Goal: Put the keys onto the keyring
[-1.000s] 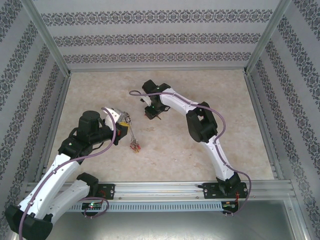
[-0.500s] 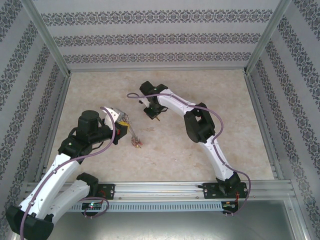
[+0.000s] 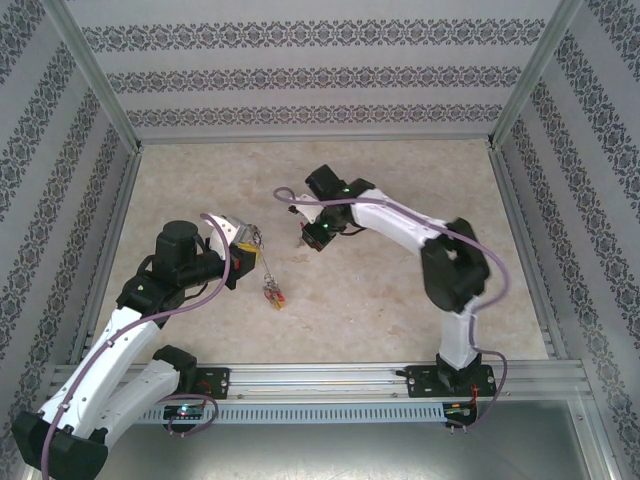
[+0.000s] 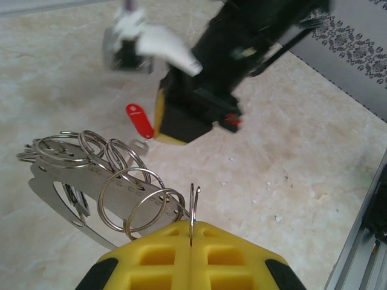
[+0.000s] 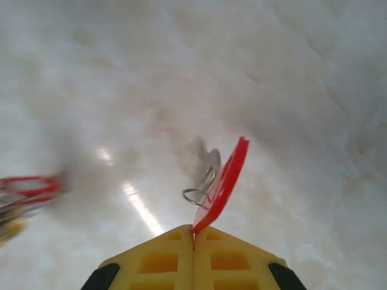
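While my left gripper (image 4: 191,234) pinches keyring (image 4: 193,204), right gripper (image 5: 193,234) pinches red key (image 5: 225,180), apart; threading not yet done.

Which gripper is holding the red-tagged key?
The right gripper, shut on the red-tagged key by its tag; the left gripper clamps the keyring instead.

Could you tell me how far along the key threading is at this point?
Done: several tagged keys hang on the keyring, pinched by the left gripper. In hand: the right gripper clamps the red-tagged key. Left: threading it on.
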